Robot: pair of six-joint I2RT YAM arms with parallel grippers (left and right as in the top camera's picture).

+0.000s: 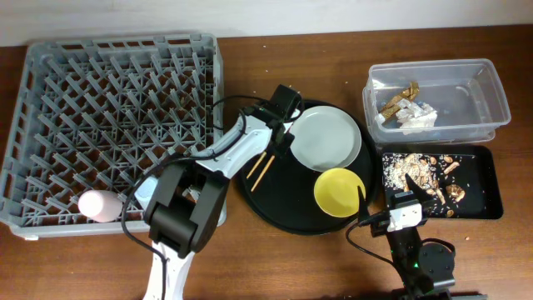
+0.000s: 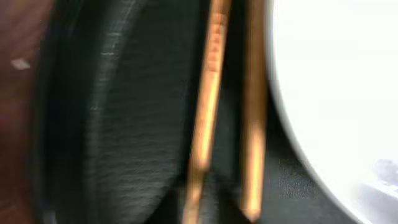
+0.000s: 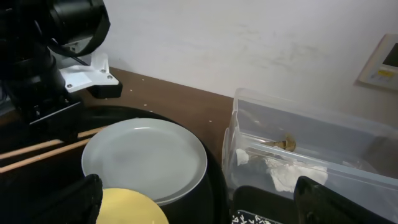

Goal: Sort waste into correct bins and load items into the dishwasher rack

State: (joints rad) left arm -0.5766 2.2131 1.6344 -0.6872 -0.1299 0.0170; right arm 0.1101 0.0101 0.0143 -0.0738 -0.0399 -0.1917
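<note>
The wooden chopsticks (image 1: 261,164) lie on the round black tray (image 1: 275,204), left of the pale grey plate (image 1: 326,137). The yellow bowl (image 1: 339,192) sits in front of the plate. My left gripper (image 1: 280,137) is low over the far end of the chopsticks. Its wrist view is blurred and shows the chopsticks (image 2: 208,93) beside the plate (image 2: 336,87); its jaws are not clear. My right gripper (image 3: 211,208) is open and empty, near the bowl (image 3: 127,208) and the plate (image 3: 146,158). The pink cup (image 1: 100,204) and blue cup (image 1: 145,193) sit at the front edge of the dishwasher rack (image 1: 50,100).
The clear tub (image 1: 475,92) at the back right holds a white napkin (image 1: 416,117) and brown wrapper pieces (image 1: 398,98). The shallow black tray (image 1: 483,179) in front of it holds food scraps (image 1: 416,171). The right arm's base (image 1: 416,258) is at the front edge.
</note>
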